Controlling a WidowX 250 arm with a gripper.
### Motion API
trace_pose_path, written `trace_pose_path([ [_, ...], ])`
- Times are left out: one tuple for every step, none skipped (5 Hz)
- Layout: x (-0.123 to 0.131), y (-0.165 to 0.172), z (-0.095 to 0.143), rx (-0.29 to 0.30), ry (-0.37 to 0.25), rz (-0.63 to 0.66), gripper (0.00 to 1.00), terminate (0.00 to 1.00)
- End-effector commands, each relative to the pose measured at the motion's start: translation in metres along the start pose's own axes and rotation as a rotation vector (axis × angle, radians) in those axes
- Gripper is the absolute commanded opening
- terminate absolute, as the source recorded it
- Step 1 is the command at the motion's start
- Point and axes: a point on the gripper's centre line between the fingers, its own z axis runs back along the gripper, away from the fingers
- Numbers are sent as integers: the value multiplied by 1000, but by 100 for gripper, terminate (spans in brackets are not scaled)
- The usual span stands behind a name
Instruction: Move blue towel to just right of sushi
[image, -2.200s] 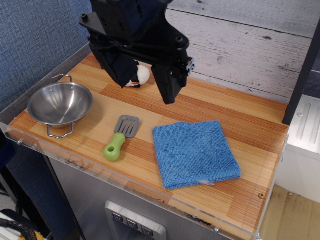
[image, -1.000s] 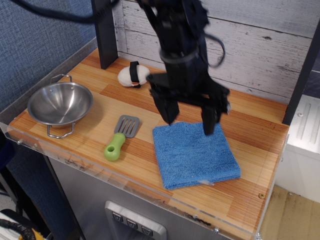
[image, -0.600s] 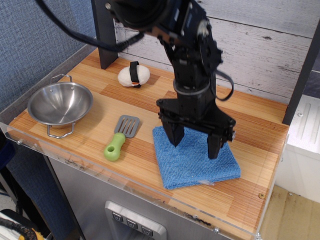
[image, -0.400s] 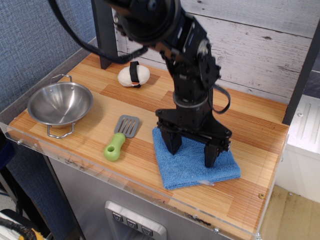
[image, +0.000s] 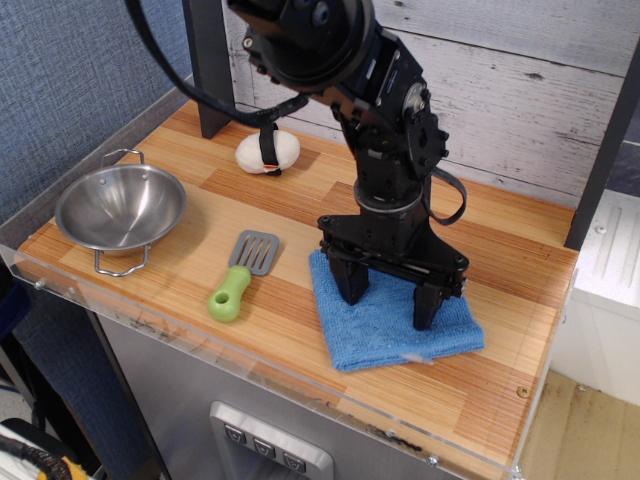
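The blue towel (image: 390, 325) lies flat on the wooden counter at the right front. The gripper (image: 388, 298) points straight down over it, open, with both black fingers (image: 349, 284) pressed on the cloth, one near its left edge and one right of its middle. The towel's back part is hidden behind the gripper. The sushi (image: 267, 151), a white ball with a black band, sits at the back of the counter, left of the arm and well apart from the towel.
A steel bowl (image: 120, 206) stands at the left. A green-handled spatula (image: 241, 273) lies between bowl and towel. A dark post (image: 205, 70) stands behind the sushi. The counter has a clear plastic rim (image: 150, 318) along the front edge.
The arm swung from over the sushi to the right and came down onto the towel. The fingers now press on the cloth, which has slid slightly to the back right.
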Motion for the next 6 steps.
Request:
trace_pose_path([
  [26, 14, -6, 2, -15, 69, 100, 0],
  [45, 23, -8, 1, -23, 104, 100, 0],
  [66, 38, -8, 1, -34, 146, 100, 0],
  [83, 57, -9, 6, -43, 190, 100, 0],
  [94, 77, -8, 26, -54, 229, 100, 0],
  [98, 95, -2, 34, -57, 269, 100, 0],
])
